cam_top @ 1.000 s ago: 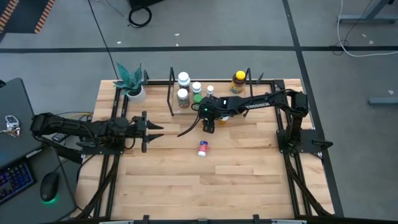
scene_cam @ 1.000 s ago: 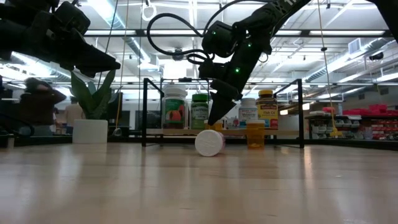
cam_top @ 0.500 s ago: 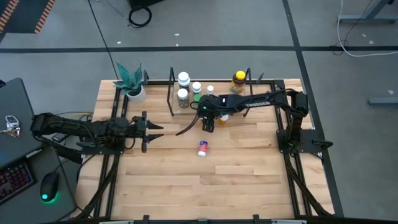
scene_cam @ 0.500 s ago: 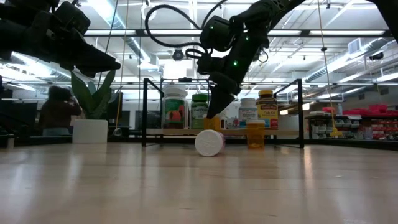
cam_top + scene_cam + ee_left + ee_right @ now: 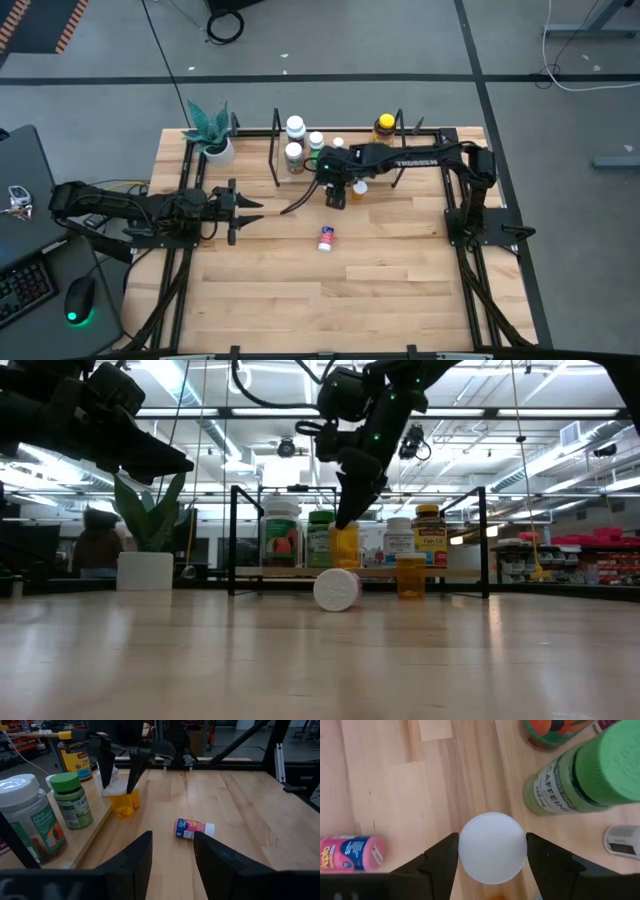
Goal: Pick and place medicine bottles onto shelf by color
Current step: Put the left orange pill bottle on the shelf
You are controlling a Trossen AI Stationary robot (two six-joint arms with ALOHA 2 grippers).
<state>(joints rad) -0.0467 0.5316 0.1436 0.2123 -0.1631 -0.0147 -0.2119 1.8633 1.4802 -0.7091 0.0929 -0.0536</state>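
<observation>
One small amber bottle (image 5: 121,803) with a white cap is pinched in the right gripper (image 5: 337,193), hanging clear of the table just in front of the shelf (image 5: 360,572), near the green-capped bottle (image 5: 585,780). A pink-and-blue bottle (image 5: 326,238) lies on its side mid-table. The left gripper (image 5: 243,209) waits off to the left, fingers spread.
</observation>
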